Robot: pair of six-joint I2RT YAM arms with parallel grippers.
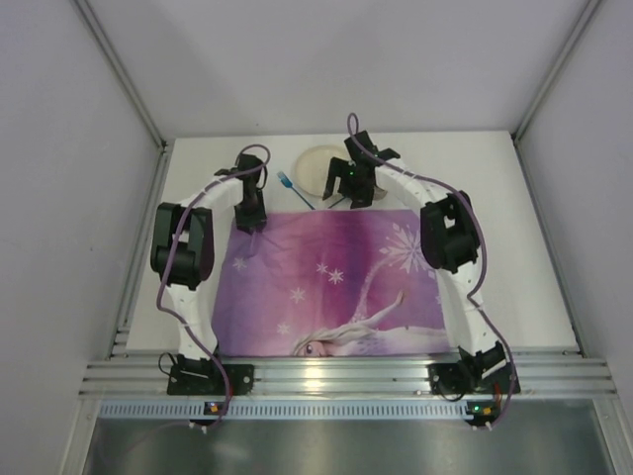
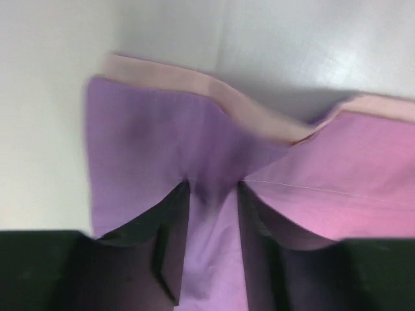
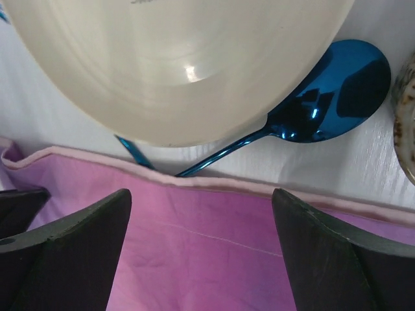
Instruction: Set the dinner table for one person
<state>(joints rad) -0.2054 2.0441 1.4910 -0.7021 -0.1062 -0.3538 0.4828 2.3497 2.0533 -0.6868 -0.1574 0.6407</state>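
Presumably to pull it flat, the left claw (image 2: 213,188), narrow, pinches a corner of the purple mat (image 2: 142,142); the table (image 2: 52,129) lies beneath and beyond it. Meanwhile the right claw (image 3: 201,194) stands wide, empty, over the hem, with plate (image 3: 181,58) and spoon (image 3: 331,91) just ahead.

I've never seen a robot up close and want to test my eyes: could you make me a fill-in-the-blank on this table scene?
The left tool pinches a fold of the purple mat, while the right tool stands ____ above it.
The shiny spoon is ____.
The cream plate lies beyond the mat on the white ____.
Missing words: open; blue; table.
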